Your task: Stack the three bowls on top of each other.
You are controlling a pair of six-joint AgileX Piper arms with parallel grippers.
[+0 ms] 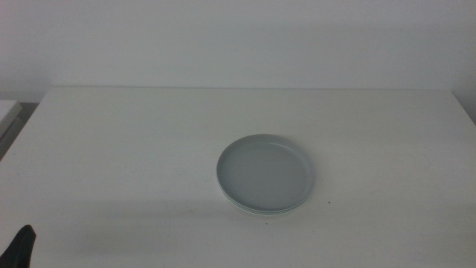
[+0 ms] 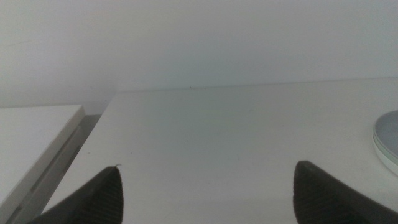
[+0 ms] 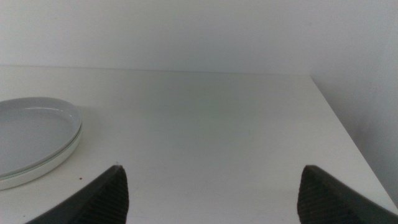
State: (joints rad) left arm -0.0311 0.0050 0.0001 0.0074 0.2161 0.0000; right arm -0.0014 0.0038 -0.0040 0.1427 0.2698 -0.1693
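The bowls stand as one stack on the white table, a little right of its centre. A grey-blue bowl is on top, and pale rims show just under its near edge. The right wrist view shows a white rim beneath the grey-blue bowl. Only an edge of the stack shows in the left wrist view. My left gripper is open and holds nothing; its dark tip shows at the bottom left corner of the middle view, far from the stack. My right gripper is open and holds nothing, and is out of the middle view.
A second white surface stands beside the table's left edge, with a narrow gap between them. The table's right edge drops off beyond the right gripper. A plain white wall runs behind the table.
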